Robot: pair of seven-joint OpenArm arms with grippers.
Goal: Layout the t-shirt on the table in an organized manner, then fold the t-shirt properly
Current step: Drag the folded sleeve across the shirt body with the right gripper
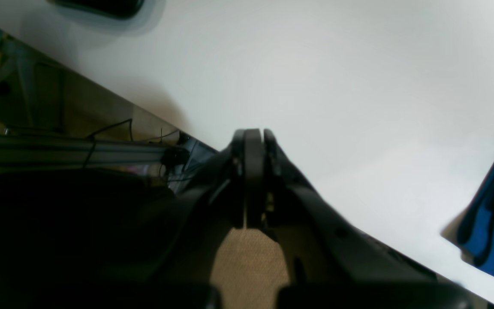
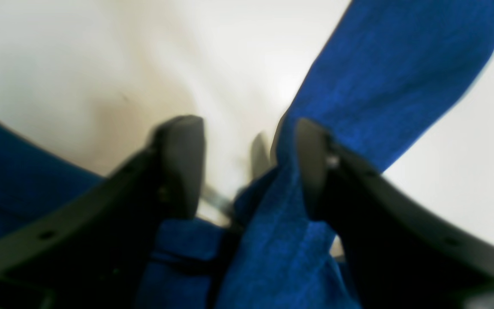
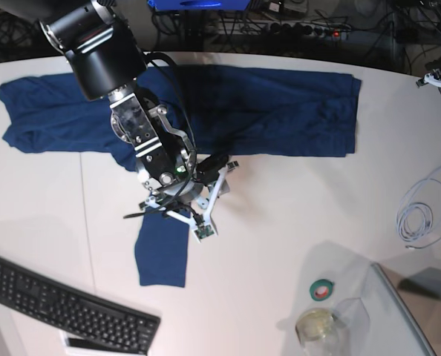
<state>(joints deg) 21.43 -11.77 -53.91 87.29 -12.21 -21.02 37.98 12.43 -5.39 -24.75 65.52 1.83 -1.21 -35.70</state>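
table (image 3: 280,215) white | t-shirt (image 3: 280,111) spread | keyboard (image 3: 64,304) near edge

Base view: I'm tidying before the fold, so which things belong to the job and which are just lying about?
Job:
large navy-blue knit t-shirt
broad white smooth table
right claw

Lying about:
black keyboard
coiled white cable
green tape roll
clear glass jar
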